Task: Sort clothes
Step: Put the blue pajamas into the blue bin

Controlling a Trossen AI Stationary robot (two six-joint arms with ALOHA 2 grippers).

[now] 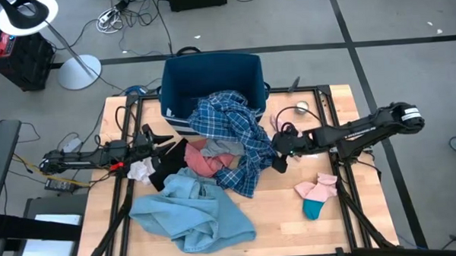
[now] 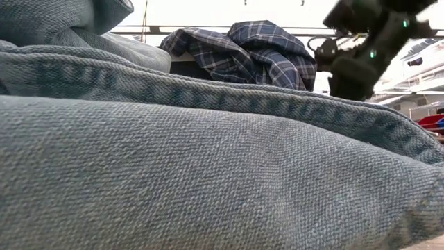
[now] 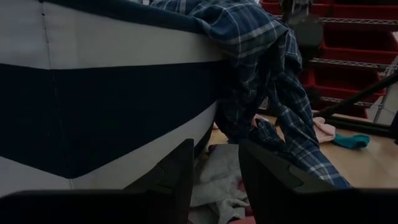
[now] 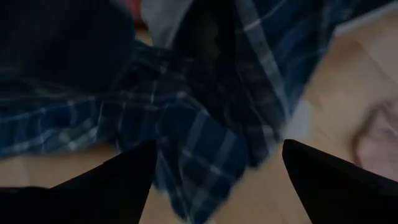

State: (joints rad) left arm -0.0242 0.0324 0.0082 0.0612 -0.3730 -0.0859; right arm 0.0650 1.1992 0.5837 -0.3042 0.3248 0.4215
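Your right hand [image 1: 277,154], fingers spread wide and empty, hovers mid-frame at the blue plaid shirt [image 1: 232,132]; your left hand [image 1: 168,143], partly open, waits centre-left.

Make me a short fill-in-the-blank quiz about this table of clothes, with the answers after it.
1. The blue plaid shirt hangs partly over the rim of the navy ____.
2. The right tool, its fingers spread wide, sits at the edge of the ____ shirt.
3. The large light-blue garment lies at the table's ____ edge, opposite the bin.
4. The pink sock lies beside a ____ one on the wooden table.

Answers: bin; plaid; front; teal
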